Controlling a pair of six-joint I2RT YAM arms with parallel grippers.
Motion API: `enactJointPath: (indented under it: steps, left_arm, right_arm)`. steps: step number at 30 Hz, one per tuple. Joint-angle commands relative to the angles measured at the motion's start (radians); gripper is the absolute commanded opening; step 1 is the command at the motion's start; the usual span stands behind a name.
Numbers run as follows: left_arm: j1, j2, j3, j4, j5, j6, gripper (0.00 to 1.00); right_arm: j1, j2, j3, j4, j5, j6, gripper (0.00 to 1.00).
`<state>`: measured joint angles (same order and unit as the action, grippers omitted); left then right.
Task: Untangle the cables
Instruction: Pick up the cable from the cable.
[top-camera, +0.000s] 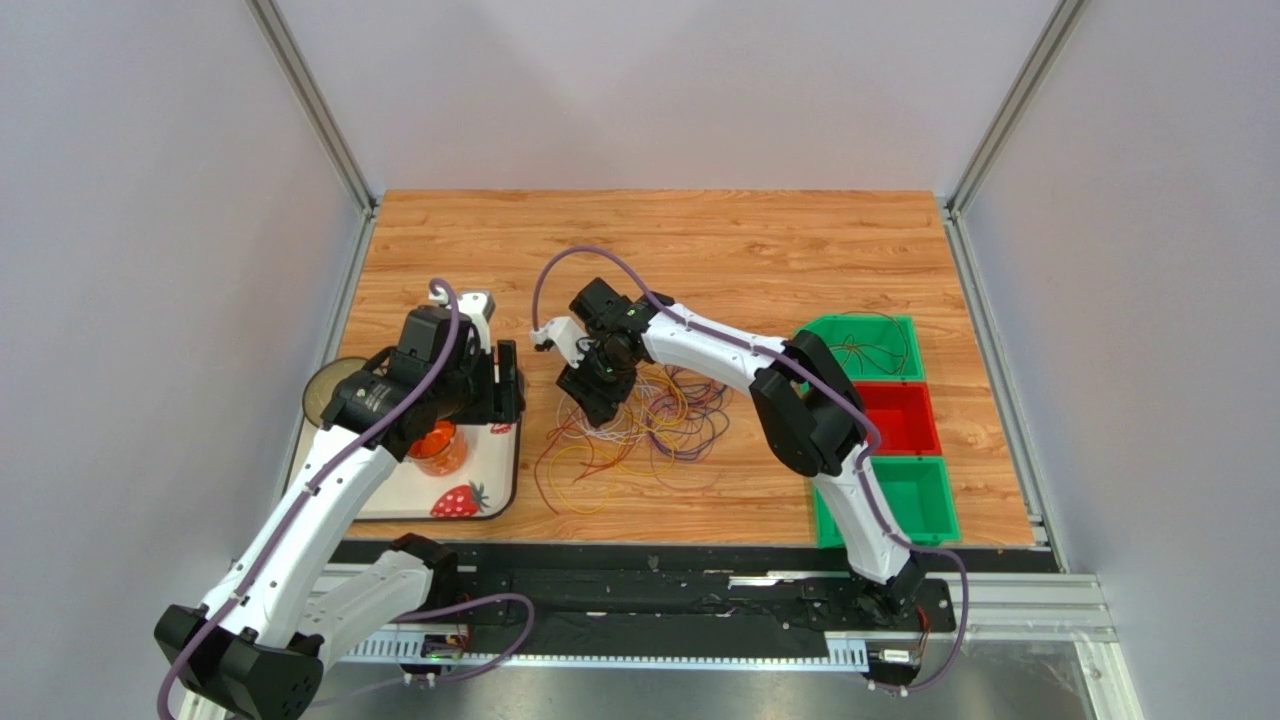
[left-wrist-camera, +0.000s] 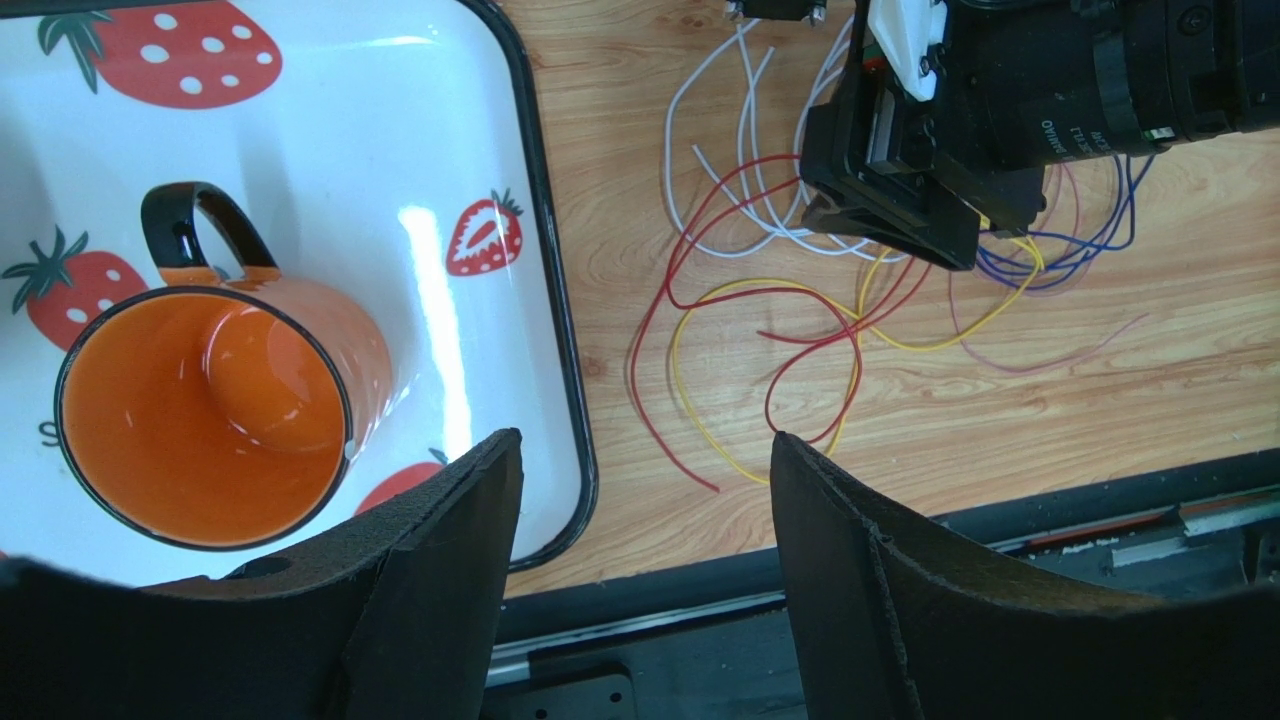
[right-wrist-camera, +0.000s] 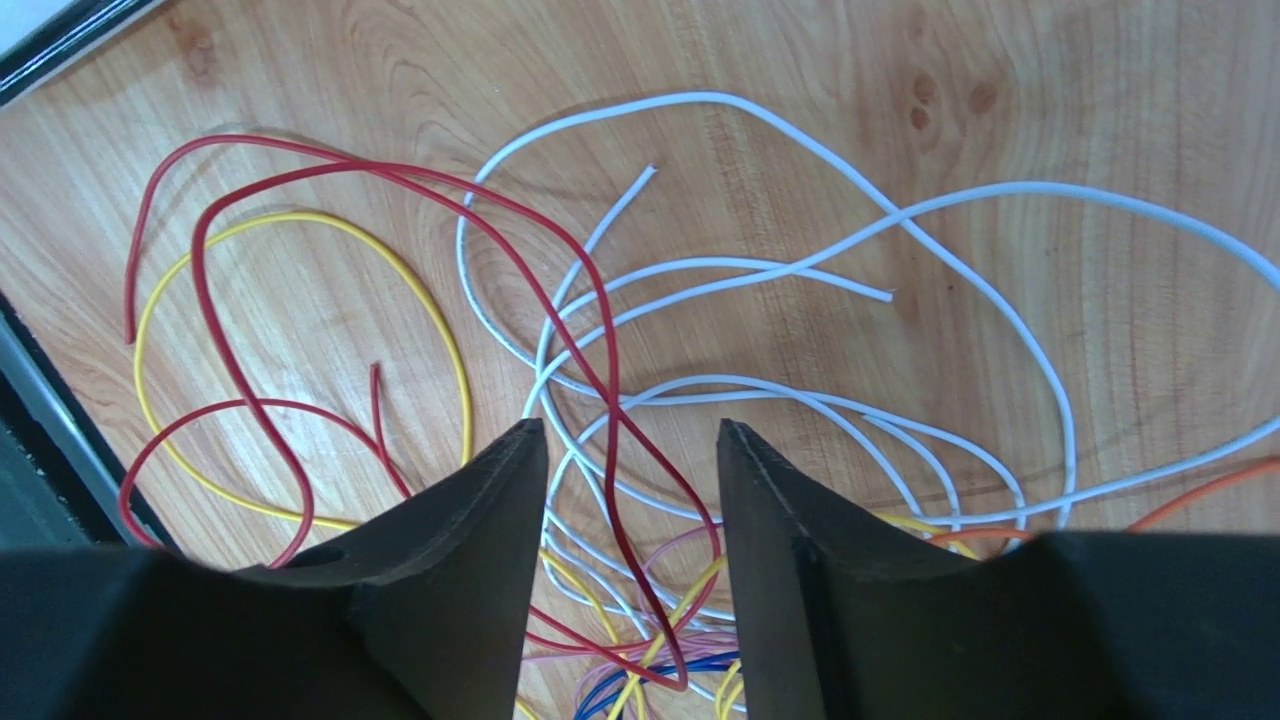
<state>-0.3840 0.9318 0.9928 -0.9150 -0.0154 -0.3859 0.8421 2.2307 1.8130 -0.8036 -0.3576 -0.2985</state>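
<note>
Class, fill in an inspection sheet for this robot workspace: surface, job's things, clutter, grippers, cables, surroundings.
Surface: wood-grain table.
Job's things: the cables, red, yellow, white, purple and blue, lie tangled mid-table; a few strands seem to lie in the far green bin.
Clutter: orange mug on a strawberry tray at the left; red bin and near green bin at the right.
Grippers: left gripper open, above the tray's edge; right gripper open, low over the tangle.
Cables: lilac hoses run along both arms.
Surroundings: grey walls; black rail at the near edge.
</note>
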Motion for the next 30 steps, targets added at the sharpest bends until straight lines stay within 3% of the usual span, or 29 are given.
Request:
enactJointPath:
  steps: [1, 5, 7, 10, 24, 30]
  left_arm:
    - [0.007, -0.014, 0.0, 0.027, 0.008, 0.019, 0.7]
    - [0.007, -0.018, 0.0, 0.03, 0.009, 0.019, 0.7]
    - [0.007, -0.018, 0.0, 0.028, 0.008, 0.019, 0.7]
    - [0.007, -0.019, 0.0, 0.027, 0.008, 0.019, 0.7]
    - [0.007, -0.036, -0.002, 0.03, 0.009, 0.019, 0.7]
    - [0.007, -0.047, -0.002, 0.033, 0.008, 0.021, 0.7]
  right_arm:
    - [0.009, -0.013, 0.003, 0.041, 0.032, 0.01, 0.46]
    - [0.017, -0.023, 0.003, 0.05, 0.071, 0.013, 0.15]
    - [0.018, -0.04, -0.007, 0.066, 0.089, 0.013, 0.06]
    - [0.02, -0.048, -0.001, 0.061, 0.094, 0.01, 0.0]
    - [0.026, -0.155, 0.074, 0.03, 0.157, 0.122, 0.0]
    - [0.028, -0.184, 0.077, 0.044, 0.288, 0.179, 0.0]
